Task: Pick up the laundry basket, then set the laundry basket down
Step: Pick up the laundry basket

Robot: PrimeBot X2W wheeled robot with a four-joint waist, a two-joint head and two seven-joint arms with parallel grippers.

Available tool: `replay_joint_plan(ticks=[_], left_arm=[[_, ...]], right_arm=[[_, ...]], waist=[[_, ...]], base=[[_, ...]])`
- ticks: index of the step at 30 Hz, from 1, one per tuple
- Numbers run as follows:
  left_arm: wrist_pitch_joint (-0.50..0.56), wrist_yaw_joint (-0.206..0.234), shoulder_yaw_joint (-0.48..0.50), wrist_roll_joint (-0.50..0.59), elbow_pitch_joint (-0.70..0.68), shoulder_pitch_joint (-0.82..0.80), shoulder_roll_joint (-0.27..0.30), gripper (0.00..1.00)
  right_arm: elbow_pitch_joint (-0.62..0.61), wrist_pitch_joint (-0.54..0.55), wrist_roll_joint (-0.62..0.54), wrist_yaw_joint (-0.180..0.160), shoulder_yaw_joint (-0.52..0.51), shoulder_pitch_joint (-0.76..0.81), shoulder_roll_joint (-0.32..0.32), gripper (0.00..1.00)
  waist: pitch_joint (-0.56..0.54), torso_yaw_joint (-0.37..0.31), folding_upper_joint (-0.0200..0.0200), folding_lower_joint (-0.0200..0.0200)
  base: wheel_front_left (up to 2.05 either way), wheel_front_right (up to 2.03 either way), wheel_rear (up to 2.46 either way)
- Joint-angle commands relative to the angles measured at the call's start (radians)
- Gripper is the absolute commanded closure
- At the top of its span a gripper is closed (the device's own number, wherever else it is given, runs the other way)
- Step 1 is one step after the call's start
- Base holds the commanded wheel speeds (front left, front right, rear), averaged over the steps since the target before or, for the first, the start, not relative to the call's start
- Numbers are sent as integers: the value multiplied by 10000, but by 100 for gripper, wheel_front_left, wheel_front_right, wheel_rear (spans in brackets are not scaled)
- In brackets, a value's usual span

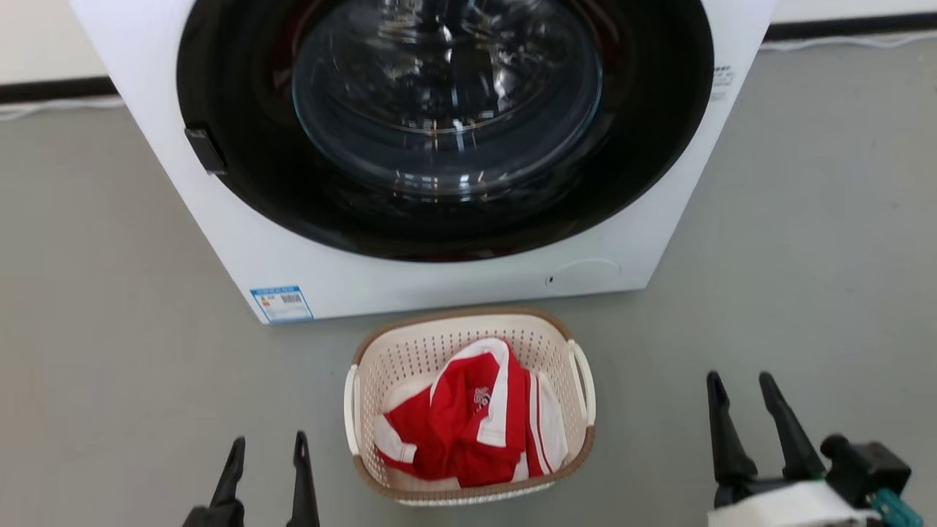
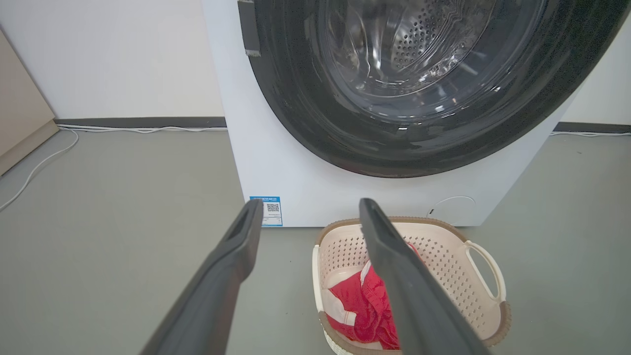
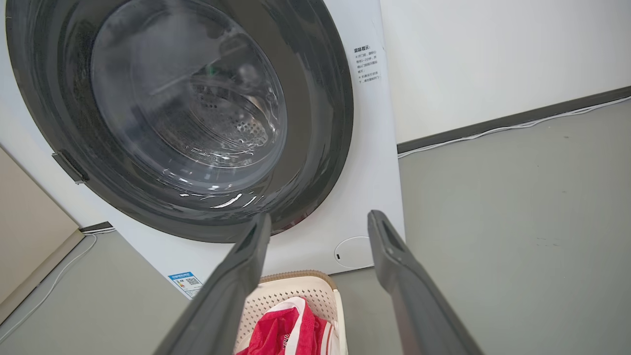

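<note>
The grey floor (image 1: 805, 256) carries a white washer (image 1: 410, 282), standing near the back wall. Just in front of the washer's base the basket (image 1: 410, 359) stands upright on the floor, about midway along its front. A thin white cable (image 2: 148, 130) lies on the floor along the wall's foot, curving forward at the left

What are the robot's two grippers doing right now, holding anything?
Left gripper: open, holding nothing.
Right gripper: open, holding nothing.
</note>
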Motion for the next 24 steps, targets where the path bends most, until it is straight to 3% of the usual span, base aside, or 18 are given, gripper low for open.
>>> replay_joint_plan(ticks=[1,13,24], left_arm=[[-61,-86,271,-37,-81,-675,6,0],[-61,-503,179,47,1942,-2971,10,0],[-61,-848,-186,-450,4643,-5547,8,0]], right_arm=[[-73,-94,-145,31,220,-685,-45,0],[1543,-94,-682,31,89,-2789,-45,0],[3778,-94,-1129,31,-131,-4868,-45,0]], waist=[[374,0,-1,1],[2233,203,-1,1],[4171,506,-1,1]], base=[[0,0,0],[0,0,0],[0,0,0]])
